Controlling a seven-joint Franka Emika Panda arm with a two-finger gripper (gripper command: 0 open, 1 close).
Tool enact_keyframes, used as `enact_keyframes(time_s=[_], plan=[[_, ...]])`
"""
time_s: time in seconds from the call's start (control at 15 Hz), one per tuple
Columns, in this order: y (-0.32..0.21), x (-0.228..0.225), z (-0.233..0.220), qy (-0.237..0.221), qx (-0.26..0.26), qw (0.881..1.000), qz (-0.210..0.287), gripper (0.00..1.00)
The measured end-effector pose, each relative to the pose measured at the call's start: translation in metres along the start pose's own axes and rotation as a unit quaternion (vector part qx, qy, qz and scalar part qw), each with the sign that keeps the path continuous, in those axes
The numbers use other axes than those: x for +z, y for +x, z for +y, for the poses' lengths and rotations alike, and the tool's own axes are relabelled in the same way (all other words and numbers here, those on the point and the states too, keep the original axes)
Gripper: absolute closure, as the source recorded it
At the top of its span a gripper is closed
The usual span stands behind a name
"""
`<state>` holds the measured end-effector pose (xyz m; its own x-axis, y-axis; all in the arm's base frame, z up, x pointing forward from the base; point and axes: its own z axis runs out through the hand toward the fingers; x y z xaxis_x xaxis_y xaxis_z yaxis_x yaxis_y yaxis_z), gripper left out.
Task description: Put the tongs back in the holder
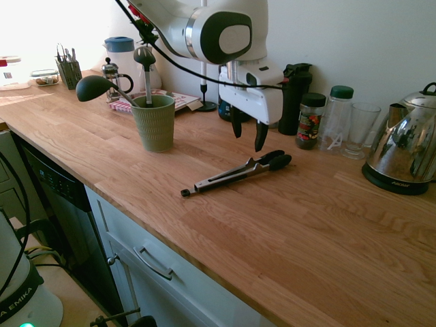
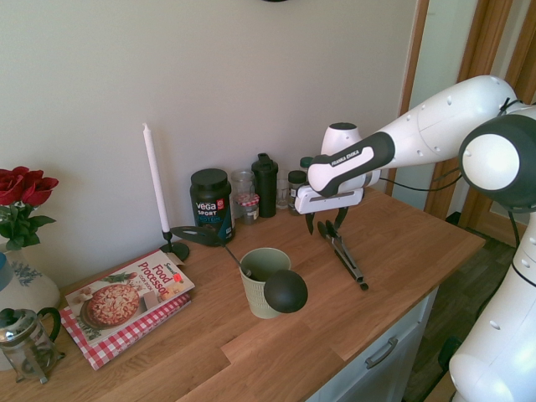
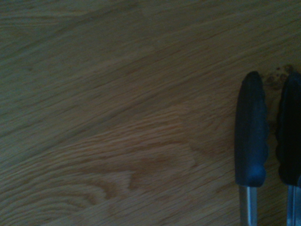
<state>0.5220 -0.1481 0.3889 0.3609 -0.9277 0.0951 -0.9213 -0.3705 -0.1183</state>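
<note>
We have silver metal tongs w/ black scalloped ends (image 1: 235, 174) lying flat on the pale wooden worktop (image 1: 286, 238), black ends spread a little apart. White two-finger gripper (image 1: 248, 131) hangs above them, near the black ends; fingers apart, nothing between. Wrist view gives us both black ends (image 3: 251, 129) over wood grain, a bit blurred.

Sage-green ribbed ceramic cup (image 1: 154, 124) stands upright on the same top, apart from tongs. In it: black round-headed ladle (image 1: 94, 88), bowl hanging out past the rim, plus a dark-headed utensil w/ long handle (image 1: 144, 60). Both lean out over the rim & partly crowd the mouth; we see some open room inside, 2nd ext. view.

Behind, along wall: black tub w/ "VEGA SPORT" label (image 2: 211, 203), black shaker bottle (image 2: 265, 186), dark-lidded jar (image 1: 310, 121), green-lidded clear bottle (image 1: 336, 117), clear glass (image 1: 361, 129), shiny metal kettle (image 1: 403, 146). On the cup's other side: food processor cookbook (image 2: 126, 303) on red-check cloth (image 2: 142, 328), white candle in black holder (image 2: 156, 180), glass French press (image 2: 29, 343). Betw. tongs & cup we see bare wood only.
</note>
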Motion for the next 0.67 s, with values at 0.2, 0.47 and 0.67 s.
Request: enact_keyframes(time_s=[0.2, 0.47, 0.67], plan=[[0.002, 0.016, 0.002, -0.01, 0.002, 1.0, -0.004, 1.0], [-0.002, 0.03, 0.0, -0.017, 0.003, 1.0, -0.014, 1.0], [-0.004, 0.034, 0.0, -0.018, 0.004, 1.0, -0.018, 1.0]])
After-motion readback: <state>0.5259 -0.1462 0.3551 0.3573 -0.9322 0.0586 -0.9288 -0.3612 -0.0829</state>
